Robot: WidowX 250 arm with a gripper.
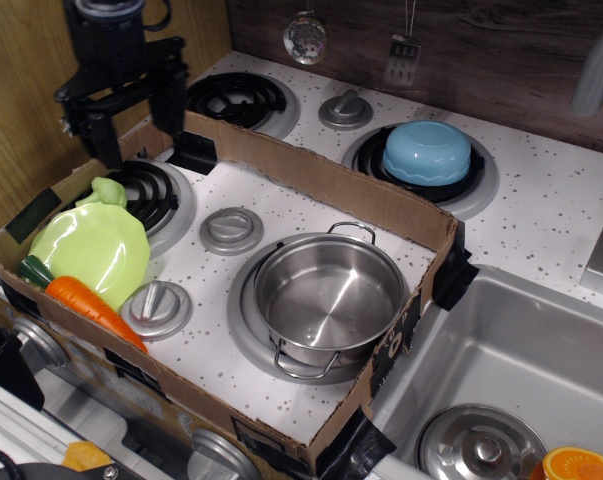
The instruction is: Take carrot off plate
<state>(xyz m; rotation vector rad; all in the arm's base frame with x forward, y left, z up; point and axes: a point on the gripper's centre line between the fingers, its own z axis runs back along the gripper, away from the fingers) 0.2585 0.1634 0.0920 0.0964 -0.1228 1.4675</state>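
The orange carrot (89,303) with a dark green top lies at the front left, its green end resting on the front rim of the lime-green plate (93,247). The plate sits on the left front burner inside the cardboard tray. My black gripper (129,122) hangs open above the tray's back left wall, behind and well above the plate, holding nothing.
A steel pot (329,297) stands on the middle burner. The cardboard tray wall (321,177) rings the stove top. A light blue bowl (427,151) sits upside down on the back right burner. A sink (521,370) with a lid (478,446) and orange slice (581,466) is at the right.
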